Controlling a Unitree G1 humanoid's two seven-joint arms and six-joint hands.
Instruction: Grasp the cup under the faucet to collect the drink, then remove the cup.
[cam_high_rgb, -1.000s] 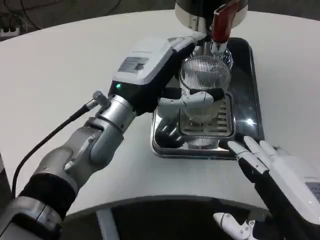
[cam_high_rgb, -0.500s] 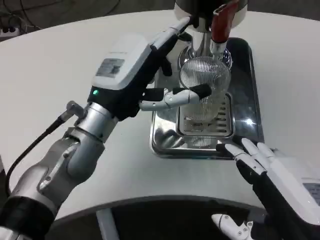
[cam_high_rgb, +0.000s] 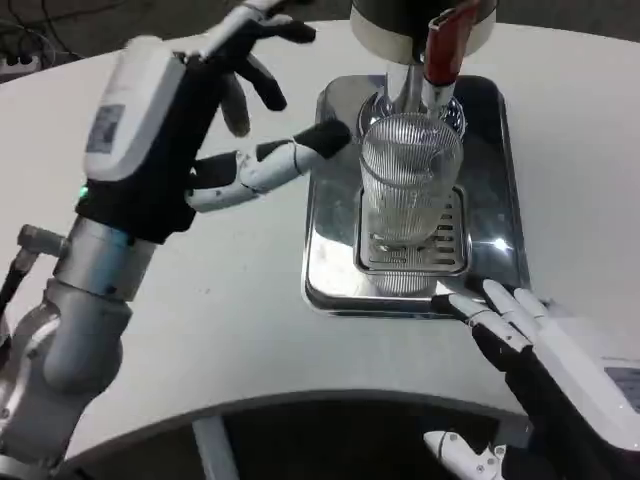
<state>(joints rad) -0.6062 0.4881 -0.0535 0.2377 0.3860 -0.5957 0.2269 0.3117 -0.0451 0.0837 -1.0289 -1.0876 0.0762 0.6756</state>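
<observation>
Fingers (cam_high_rgb: 300, 155) of the left hand (cam_high_rgb: 165, 110) are spread wide and hold nothing — the hand hangs above the white surface (cam_high_rgb: 130, 300), to the left of the tray (cam_high_rgb: 330, 270) and apart from the cup (cam_high_rgb: 408, 185). That ribbed clear cup stands upright on the tray's slotted grate (cam_high_rgb: 445, 250), directly beneath the faucet (cam_high_rgb: 440, 50) with its red lever. At the lower right, the right hand (cam_high_rgb: 545, 340) rests near the tray's front edge, fingers loosely apart, empty. I judge withdrawing from the cup to be the step in hand, since nothing holds the cup. The next move calls for drawing the left hand farther away from the cup — without tipping it or knocking the faucet.
</observation>
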